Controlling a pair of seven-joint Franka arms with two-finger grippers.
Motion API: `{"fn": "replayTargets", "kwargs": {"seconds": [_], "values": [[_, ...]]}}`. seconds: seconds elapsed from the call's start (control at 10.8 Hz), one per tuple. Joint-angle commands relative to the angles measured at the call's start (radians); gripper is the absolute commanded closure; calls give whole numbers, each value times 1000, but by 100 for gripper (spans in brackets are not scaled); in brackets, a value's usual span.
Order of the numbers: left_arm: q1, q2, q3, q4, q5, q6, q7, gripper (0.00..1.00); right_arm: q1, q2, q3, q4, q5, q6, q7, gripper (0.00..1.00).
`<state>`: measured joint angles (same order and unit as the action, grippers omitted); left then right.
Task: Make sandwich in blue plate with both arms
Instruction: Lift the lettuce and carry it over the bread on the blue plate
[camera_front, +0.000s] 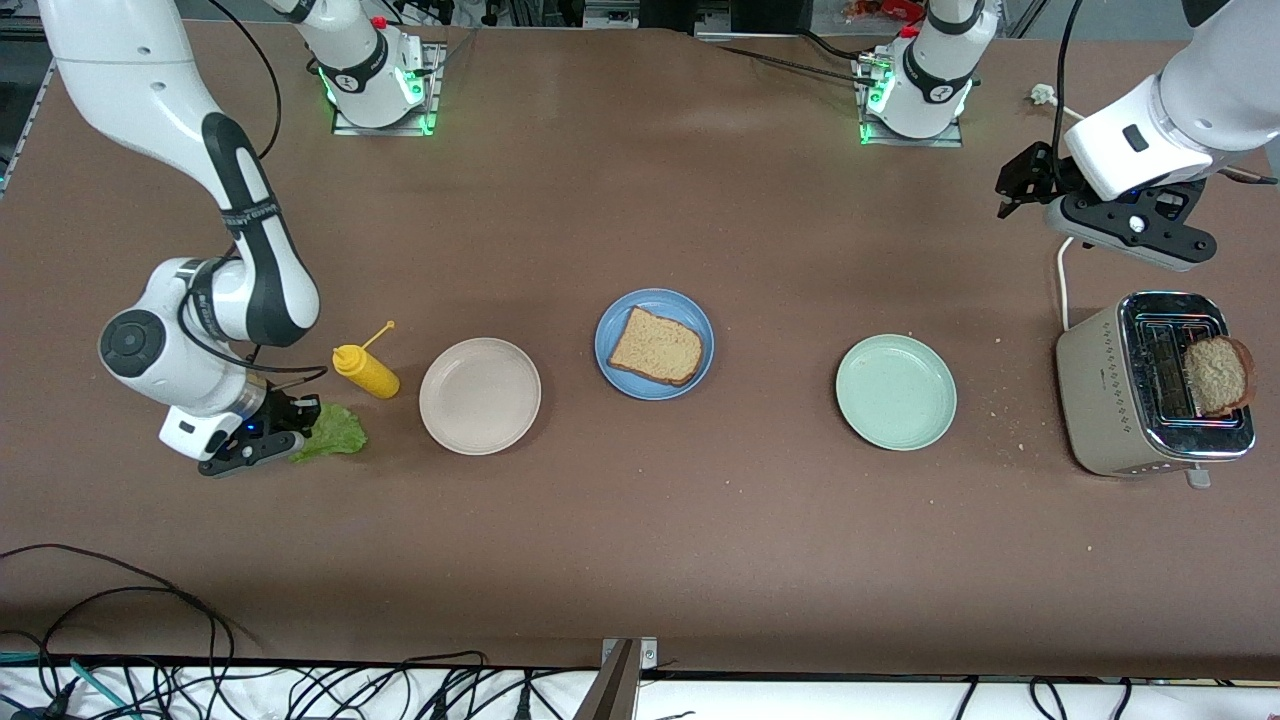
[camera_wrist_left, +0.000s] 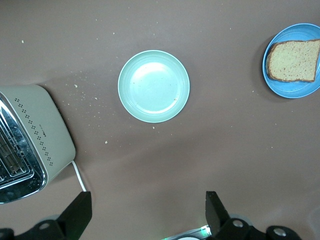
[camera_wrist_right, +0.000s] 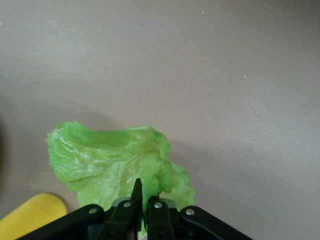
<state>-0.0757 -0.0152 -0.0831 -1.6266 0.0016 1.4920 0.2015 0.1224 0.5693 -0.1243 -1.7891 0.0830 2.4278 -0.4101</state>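
Observation:
The blue plate (camera_front: 654, 343) sits mid-table with one slice of brown bread (camera_front: 656, 346) on it; both show in the left wrist view, plate (camera_wrist_left: 292, 89) and bread (camera_wrist_left: 294, 60). A second slice (camera_front: 1216, 375) stands in the toaster (camera_front: 1150, 385). My right gripper (camera_front: 285, 432) is low at the right arm's end of the table, shut on the edge of the green lettuce leaf (camera_front: 332, 431); in the right wrist view its fingers (camera_wrist_right: 136, 192) pinch the leaf (camera_wrist_right: 110, 157). My left gripper (camera_front: 1020, 185) is open and empty, in the air over bare table beside the toaster; its fingers (camera_wrist_left: 79, 212) stand wide apart.
A yellow squeeze bottle (camera_front: 365, 369) lies beside the lettuce. A beige plate (camera_front: 480, 395) and a pale green plate (camera_front: 896, 391) flank the blue plate; the green one also shows in the left wrist view (camera_wrist_left: 154, 85). Crumbs lie near the toaster. Cables hang along the table's front edge.

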Motion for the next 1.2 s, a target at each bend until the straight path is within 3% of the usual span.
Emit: {"fn": "replayTargets", "kwargs": {"seconds": [0.0,0.37,0.74,0.83,1.11], "values": [[-9,9,6,24,11,-24,-8,0,-17,-95,20,-10,23,-100,-32,100],[-4,9,6,24,11,-29,-7,0,-17,-250,23,2,93,-324,-35,100],[-4,9,6,24,11,-30,-7,0,-1,-357,23,7,95,-472,14,100],[-3,9,6,24,11,-30,-7,0,46,-368,19,13,92,-489,68,100],[-3,9,6,24,11,-32,-7,0,277,-362,-72,69,92,-526,310,100]]}}
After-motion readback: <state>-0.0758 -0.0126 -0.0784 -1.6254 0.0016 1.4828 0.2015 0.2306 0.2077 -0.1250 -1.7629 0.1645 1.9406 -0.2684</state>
